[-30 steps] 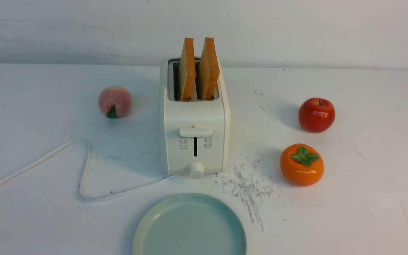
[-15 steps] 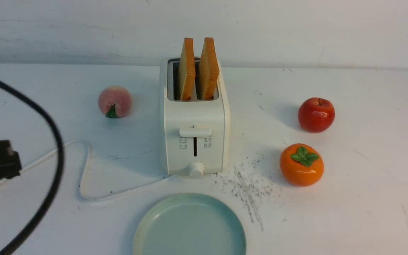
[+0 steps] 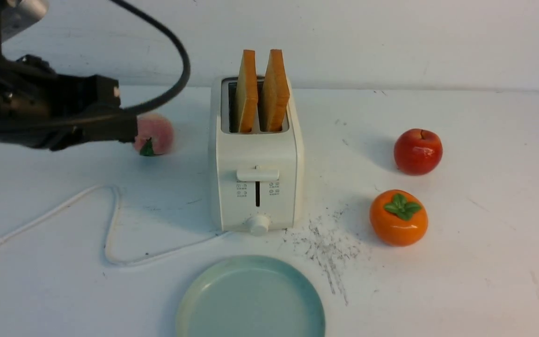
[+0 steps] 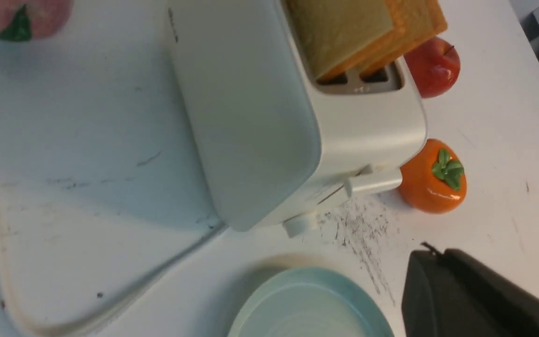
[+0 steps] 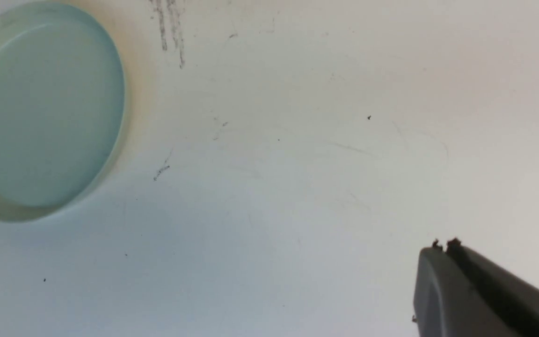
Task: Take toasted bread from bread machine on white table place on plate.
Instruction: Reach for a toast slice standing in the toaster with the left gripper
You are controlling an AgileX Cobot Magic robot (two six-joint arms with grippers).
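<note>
— White and matte, with scuffs: was that how the white table [image 3: 484,243] was seen?
— It was, and a patch of dark grey scratches [image 3: 328,248] was noted on it, near the front right corner of the bread machine [image 3: 256,154].
— How was the plate [image 3: 251,304] described?
— As round, shallow and pale blue-green with a yellowish rim. It was set at the near edge, just in front of the boxy cream-white toaster.
— Where was the toasted bread [image 3: 247,91] found?
— Two thick slices were seen upright in the dark slots, side by side. Pale tan faces and orange-brown crusts were shown, and the upper parts stood clear of the top.
— And the claws?
— The left gripper [image 3: 131,130] was held in the air left of the toaster, in front of a peach [image 3: 159,133], its jaws pressed together on nothing. The right gripper [image 5: 442,246] was caught only by its wrist camera, over the table near the plate, likewise closed with nothing gripped.
</note>
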